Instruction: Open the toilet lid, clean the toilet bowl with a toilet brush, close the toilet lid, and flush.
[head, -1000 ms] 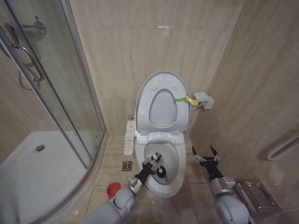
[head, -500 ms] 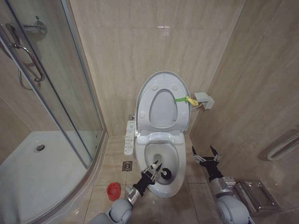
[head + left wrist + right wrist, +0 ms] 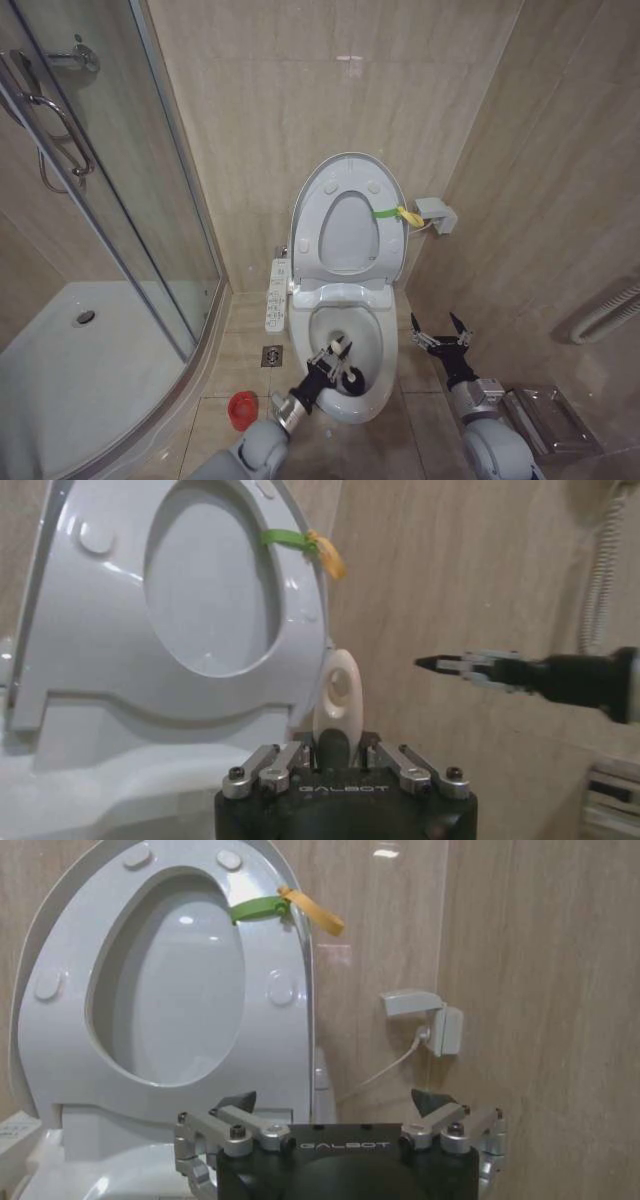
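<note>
The toilet brush (image 3: 347, 377) sits inside the toilet bowl (image 3: 383, 392), toilet lid (image 3: 347, 215) upright behind.

To my left stands a glass shower enclosure (image 3: 110, 200) with a chrome handle (image 3: 55, 135) on its door and a white tray with a round drain (image 3: 85, 317). A small red cup (image 3: 241, 408) sits on the tiled floor (image 3: 230, 355) near a floor drain (image 3: 272, 355). A white wall box (image 3: 437, 214) hangs on the far right, and a metal holder (image 3: 545, 420) sits near my right.
</note>
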### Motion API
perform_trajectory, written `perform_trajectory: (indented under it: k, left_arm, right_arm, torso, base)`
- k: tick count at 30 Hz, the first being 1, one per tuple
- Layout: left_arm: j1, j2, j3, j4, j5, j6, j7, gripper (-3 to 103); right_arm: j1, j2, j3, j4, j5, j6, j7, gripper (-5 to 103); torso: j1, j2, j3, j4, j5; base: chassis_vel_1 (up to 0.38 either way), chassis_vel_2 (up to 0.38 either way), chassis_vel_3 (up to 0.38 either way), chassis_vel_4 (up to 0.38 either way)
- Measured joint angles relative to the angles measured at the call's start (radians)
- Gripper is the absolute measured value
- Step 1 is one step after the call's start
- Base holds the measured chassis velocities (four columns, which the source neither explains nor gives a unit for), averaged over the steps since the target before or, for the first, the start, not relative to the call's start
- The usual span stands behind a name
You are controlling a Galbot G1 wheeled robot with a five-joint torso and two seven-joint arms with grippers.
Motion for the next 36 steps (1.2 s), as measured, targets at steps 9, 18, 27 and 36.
perform_trajectory:
  k: [9,18,27,36]
  left_arm:
    - [-0.002,-0.003,-0.047,0.091,0.01,-0.027,0.046,26]
    - [-0.045,-0.027,-0.091,0.171,-0.018,-0.033,0.054,26]
    - [-0.029,-0.008,-0.053,0.05,-0.021,-0.029,0.031,26]
    - [-0.013,0.011,-0.04,0.055,0.02,-0.017,0.032,26]
  right_arm:
    - [0.0,0.0,0.0,0.0,0.0,0.0,0.0,100]
    - [0.0,0.0,0.0,0.0,0.0,0.0,0.0,100]
    - [0.0,0.0,0.0,0.0,0.0,0.0,0.0,100]
    - [0.0,0.0,0.0,0.0,0.0,0.0,0.0,100]
  torso:
    - [0.0,0.0,0.0,-0.0002,-0.0002]
    - [0.0,0.0,0.0,-0.0002,-0.0003]
    - [0.0,0.0,0.0,-0.0002,-0.0002]
    - [0.0,0.0,0.0,0.0001,-0.0001]
  base:
    - [0.0,0.0,0.0,0.0]
    - [0.0,0.0,0.0,0.0]
    - [0.0,0.0,0.0,0.0]
    - [0.0,0.0,0.0,0.0]
